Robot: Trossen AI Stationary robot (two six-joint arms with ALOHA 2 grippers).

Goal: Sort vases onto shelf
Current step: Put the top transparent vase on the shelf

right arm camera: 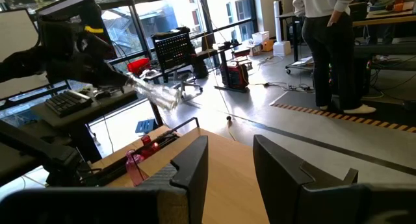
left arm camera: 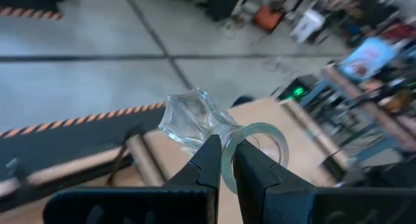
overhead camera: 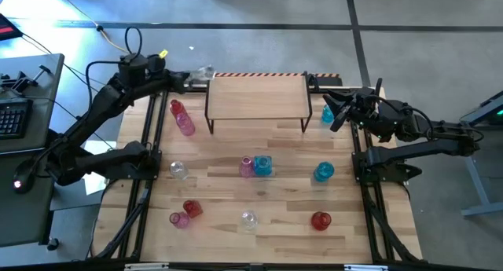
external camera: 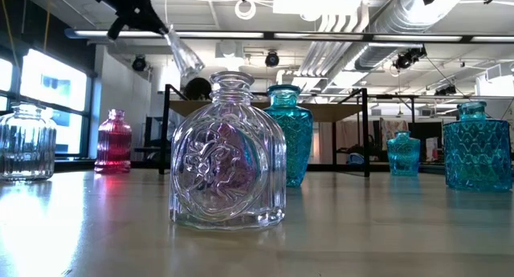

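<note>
Currently the left gripper (left arm camera: 224, 160) is pinched on the rim of a clear vase (left arm camera: 195, 117), held tilted in the air just off the shelf's (overhead camera: 257, 97) left end. The shelf top is bare. The right gripper (right arm camera: 227, 162) sits at the shelf's right end, fingers parted, nothing between them; a blue vase (overhead camera: 327, 113) stands just beside it. Other vases remain on the tabletop (overhead camera: 283, 216) in front of the shelf, a pink vase (overhead camera: 183, 120) nearest its left legs.
</note>
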